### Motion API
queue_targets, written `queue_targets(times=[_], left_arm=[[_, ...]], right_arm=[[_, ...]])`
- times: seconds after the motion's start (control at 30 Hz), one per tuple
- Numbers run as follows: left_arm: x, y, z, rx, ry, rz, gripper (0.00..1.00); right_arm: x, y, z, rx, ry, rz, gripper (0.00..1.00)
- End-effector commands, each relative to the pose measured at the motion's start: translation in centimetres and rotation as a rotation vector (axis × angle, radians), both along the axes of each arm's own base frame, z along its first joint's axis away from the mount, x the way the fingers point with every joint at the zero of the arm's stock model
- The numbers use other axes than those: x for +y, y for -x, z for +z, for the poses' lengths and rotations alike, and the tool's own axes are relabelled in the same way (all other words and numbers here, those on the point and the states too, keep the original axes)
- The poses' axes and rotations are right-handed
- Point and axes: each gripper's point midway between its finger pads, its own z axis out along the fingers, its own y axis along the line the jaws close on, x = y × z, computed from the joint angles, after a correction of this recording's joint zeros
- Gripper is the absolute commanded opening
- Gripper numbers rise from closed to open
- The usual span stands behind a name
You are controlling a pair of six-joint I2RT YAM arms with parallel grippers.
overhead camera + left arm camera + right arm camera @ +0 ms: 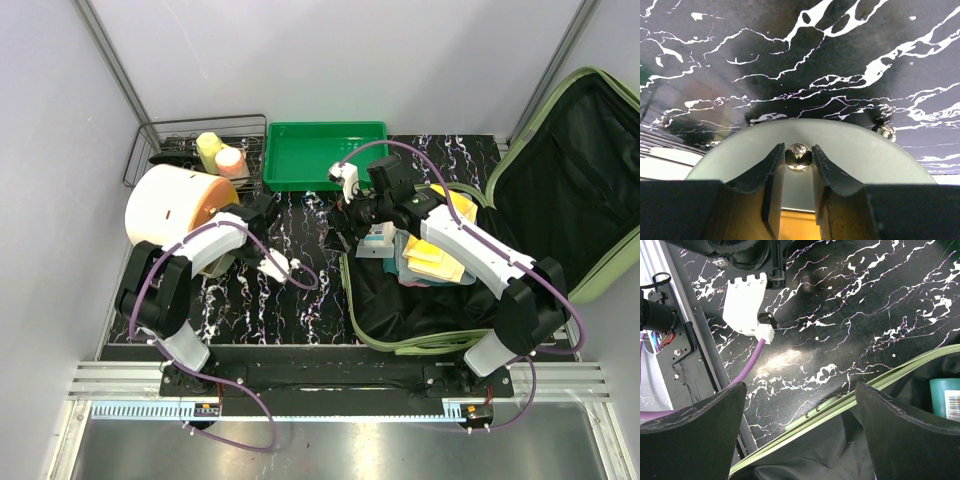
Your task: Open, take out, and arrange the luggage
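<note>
The luggage, a pale olive-green suitcase, lies open at the right with its lid leaning on the wall. Its black-lined base holds yellow packets and a teal bottle. My right gripper is open and empty, hovering over the suitcase's left zip rim, fingers wide apart. My left gripper is at a white round case with an orange face. In the left wrist view its jaws are shut on a small metal knob on that pale curved case.
A bright green tray stands at the back middle. A wire rack at the back left holds a yellow bottle and a pink one. The marbled black tabletop lies between the arms. Walls close in left and right.
</note>
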Motion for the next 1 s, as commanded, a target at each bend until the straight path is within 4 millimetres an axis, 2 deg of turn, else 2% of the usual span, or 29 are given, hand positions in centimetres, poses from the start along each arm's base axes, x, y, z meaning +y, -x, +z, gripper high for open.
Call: queue_targets(times=[0.0,0.03,0.17,0.33,0.63,0.73,0.77,0.83,0.87,0.97], left_arm=[[-1.3,-0.8,0.3,-0.038,0.004,0.081,0.15],[-2.0,-1.2,0.9,-0.044,0.018,0.092,0.16],[-4.1,-1.0,0.6,-0.046,0.027,0.128,0.16],[-5.6,-0.2,-0.1,-0.031,0.041,0.129,0.17],[-8.9,0.4,0.7,-0.051,0.114,0.139,0.17],[-9.6,0.8,1.0,-0.05,0.129,0.146,0.43],[-9.8,1.1,1.2,-0.048,0.135,0.146,0.67],[-10.0,1.4,1.7,-0.04,0.156,0.16,0.9],[-10.1,1.5,2.5,-0.048,0.177,0.165,0.97],[-10.6,1.8,4.5,-0.065,0.239,0.189,0.99]], right_arm=[[-0.3,0.0,1.3,-0.034,-0.02,0.009,1.0],[-0.3,0.1,1.2,-0.032,-0.019,0.01,1.0],[-0.3,0.1,1.2,-0.032,-0.022,0.015,1.0],[-0.3,0.1,1.2,-0.041,-0.021,0.022,1.0],[-0.6,-0.1,1.2,-0.039,-0.024,0.022,1.0],[-0.8,-0.4,1.4,-0.047,-0.023,0.016,1.0],[-1.1,-0.6,1.6,-0.052,-0.025,0.008,1.0],[-1.6,-1.0,1.7,-0.055,-0.02,-0.002,1.0],[-1.9,-1.2,2.0,-0.059,-0.021,-0.01,1.0],[-3.4,-2.2,2.4,-0.066,-0.02,-0.048,1.0]])
